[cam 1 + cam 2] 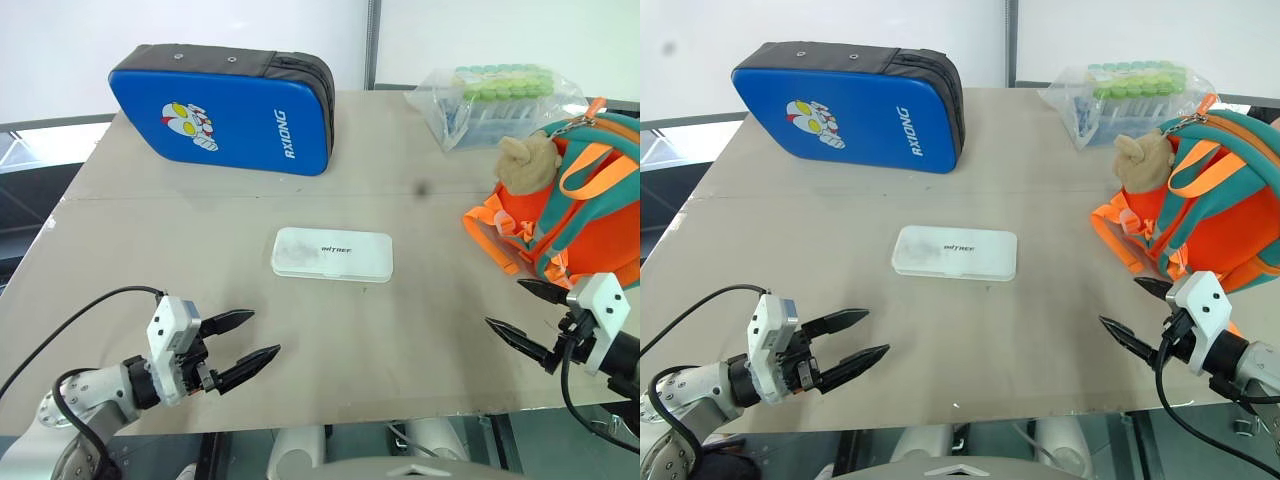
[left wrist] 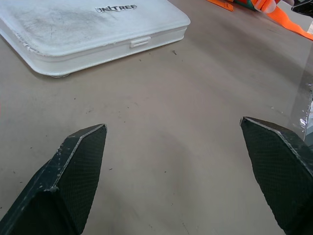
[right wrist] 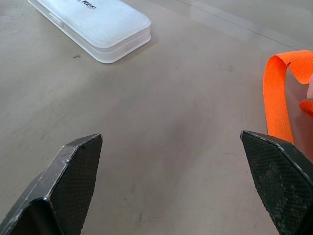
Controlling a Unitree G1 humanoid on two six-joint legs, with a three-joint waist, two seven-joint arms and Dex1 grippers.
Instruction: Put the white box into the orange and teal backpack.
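Note:
The white box (image 1: pixel 333 254) lies flat in the middle of the grey table, its dark lettering facing up; the wrist views also catch it (image 2: pixel 88 34) (image 3: pixel 95 27). At the right edge stands the orange and teal backpack (image 1: pixel 585 215), a tan plush toy (image 1: pixel 527 163) hanging on its front and orange straps trailing onto the table. My left gripper (image 1: pixel 245 340) hovers open near the front left edge, short of the box. My right gripper (image 1: pixel 522 315) is open too, close in front of the backpack's straps. Nothing sits between either pair of fingers.
A big blue padded case (image 1: pixel 225 108) lies at the back left of the table. A clear plastic bag of green-capped tubes (image 1: pixel 495 100) sits at the back right, behind the backpack. The table's front edge runs just under both grippers.

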